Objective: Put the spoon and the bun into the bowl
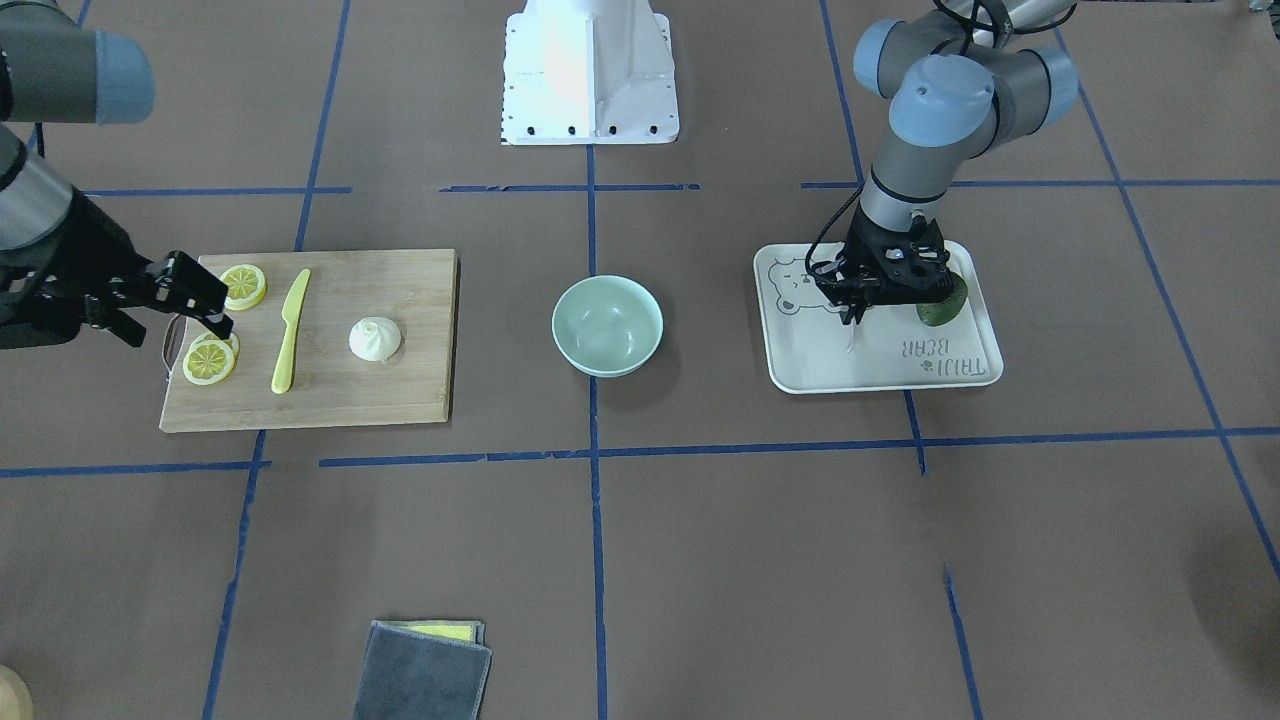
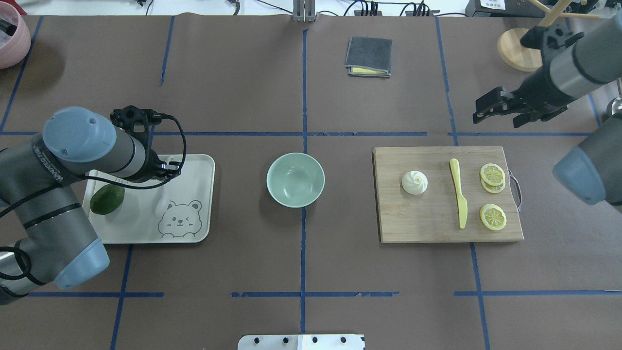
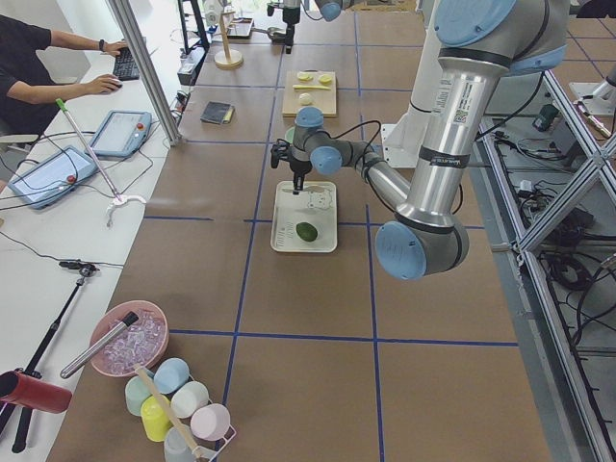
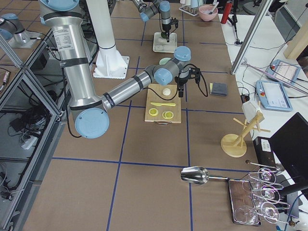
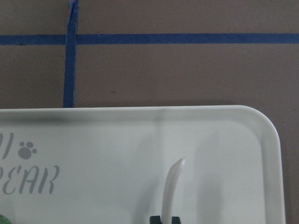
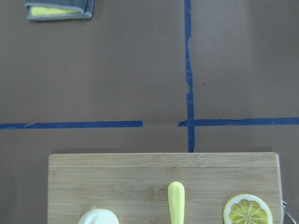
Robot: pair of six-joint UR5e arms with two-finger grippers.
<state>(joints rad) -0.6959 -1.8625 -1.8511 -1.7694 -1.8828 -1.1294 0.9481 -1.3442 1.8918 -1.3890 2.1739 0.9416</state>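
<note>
Spoon step's in hand: left pincer (image 1: 852, 316) is clamped on the spoon (image 5: 171, 186) over the bear tray (image 2: 146, 226) (edge-on, easy to miss). Next, I'd carry it across to the bowl (image 2: 295, 179) mid-desk. Bun (image 2: 414, 182) sits on the board (image 2: 427, 223), right pincer (image 2: 495, 118) gaping wide near it.

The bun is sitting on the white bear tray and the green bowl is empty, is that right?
Not quite. The bun sits on the wooden cutting board, beside the yellow knife, not on the bear tray. The overhead exterior view shows this plainly. The rest holds: the green bowl is empty.
</note>
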